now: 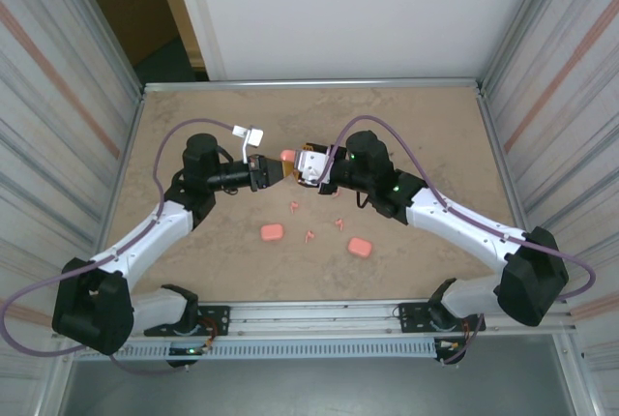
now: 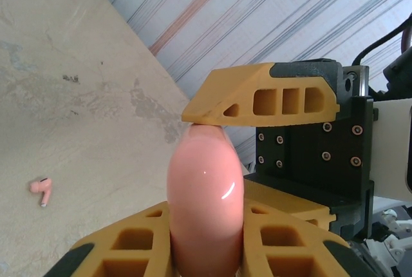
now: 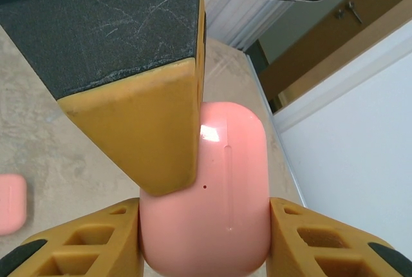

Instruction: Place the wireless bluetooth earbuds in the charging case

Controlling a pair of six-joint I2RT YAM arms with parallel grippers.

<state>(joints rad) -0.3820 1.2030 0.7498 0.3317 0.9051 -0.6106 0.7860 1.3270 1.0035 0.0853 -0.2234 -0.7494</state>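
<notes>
The left tool (image 2: pixel 206 241) is pinched and the right tool (image 3: pixel 205 245) is opening on one glossy rounded pink plastic charging case (image 1: pixel 287 157), raised above the tan bench (image 1: pixel 193 116) — judged light, hard, slippery, best held across its broad faces. The tiny salmon-pink plastic earbuds (image 1: pixel 309 235) lie loose below — likely best taken by the bulb.

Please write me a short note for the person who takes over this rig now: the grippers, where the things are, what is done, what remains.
Left gripper: shut on the rounded pink plastic charging case, held above the table.
Right gripper: opening on the same case from the opposite side.
Tiny salmon-pink plastic earbuds: four lie loose on the beige table, near two more pink cases.
Done: one case lifted; it looks closed.
Left: open it, insert the earbuds.
</notes>
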